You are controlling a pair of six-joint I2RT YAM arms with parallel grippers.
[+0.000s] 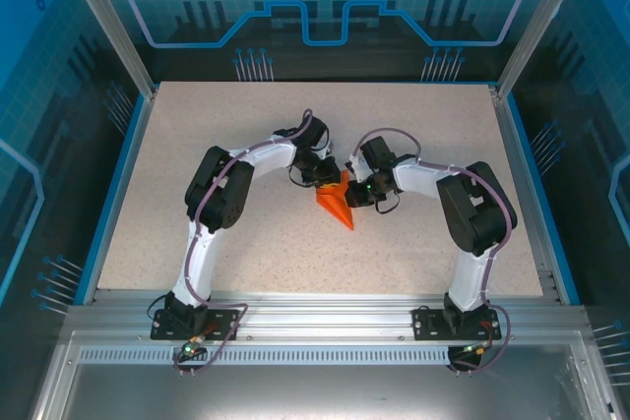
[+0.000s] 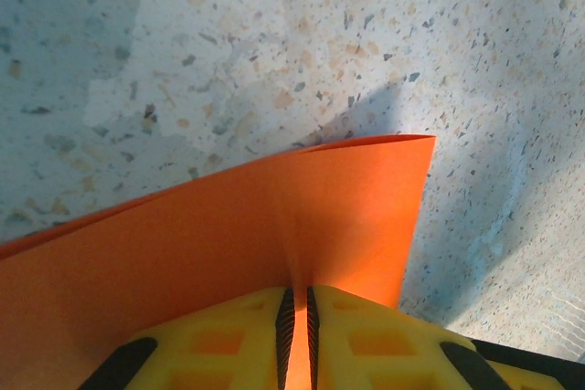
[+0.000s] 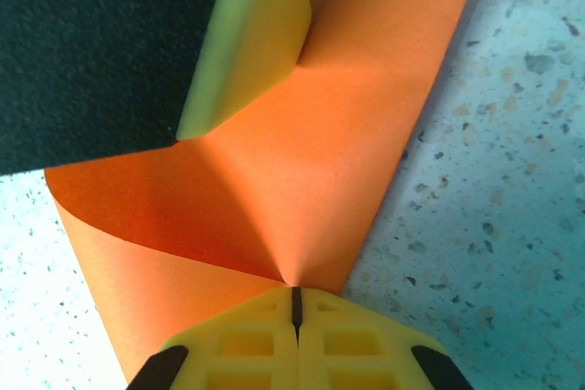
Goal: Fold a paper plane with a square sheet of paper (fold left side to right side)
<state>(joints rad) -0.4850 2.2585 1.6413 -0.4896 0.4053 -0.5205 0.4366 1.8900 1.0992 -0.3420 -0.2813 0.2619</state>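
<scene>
Orange-red paper (image 1: pixel 338 209), partly folded, at desk (image 1: pixel 197 125) centre, pointed tip toward near edge. Right gripper (image 3: pixel 295 303) pinches paper's right side, jaws closed on it. Left gripper (image 2: pixel 297 306) sits slightly open at far-left edge, raised flap curling between them.

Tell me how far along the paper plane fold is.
Done: the orange paper is already folded into a pointed wedge, with a diagonal crease showing in the right wrist view. In hand: the left gripper has its jaws slightly apart and the right gripper has its jaws shut on it, holding a curled flap above the table. Left: the flap is not yet pressed flat, and no finished dart is visible.
</scene>
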